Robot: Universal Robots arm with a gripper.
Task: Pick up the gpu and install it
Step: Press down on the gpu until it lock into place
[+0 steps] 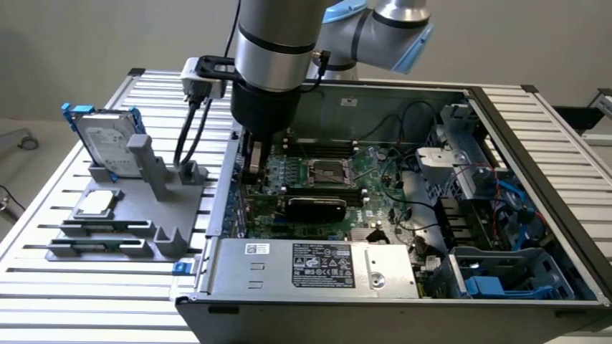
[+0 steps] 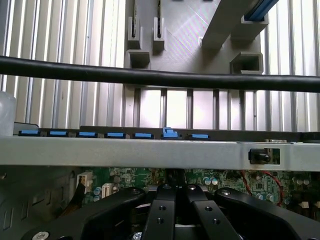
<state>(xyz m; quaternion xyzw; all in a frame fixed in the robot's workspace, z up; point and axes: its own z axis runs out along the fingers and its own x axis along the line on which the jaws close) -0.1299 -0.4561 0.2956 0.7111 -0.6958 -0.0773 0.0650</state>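
The gpu (image 1: 316, 208) stands on edge on the green motherboard (image 1: 383, 179) inside the open computer case (image 1: 535, 179), its black glossy shroud facing the front. My gripper (image 1: 254, 163) reaches down into the case by the wall on the exterior view's left, over the gpu's end there. Whether it touches the card I cannot tell. In the wrist view the gripper (image 2: 175, 189) is shut, its black fingers (image 2: 161, 210) pressed together above the motherboard (image 2: 125, 176), with nothing seen between them. The case wall (image 2: 150, 150) with blue slot clips (image 2: 170, 133) lies just ahead.
A grey fixture (image 1: 143, 208) on the slatted table holds a silver hard drive with blue frame (image 1: 100, 136) and a small square processor chip (image 1: 96, 203). The power supply (image 1: 306, 265) fills the left part of the case's front. A black cable (image 2: 160, 77) crosses the wrist view.
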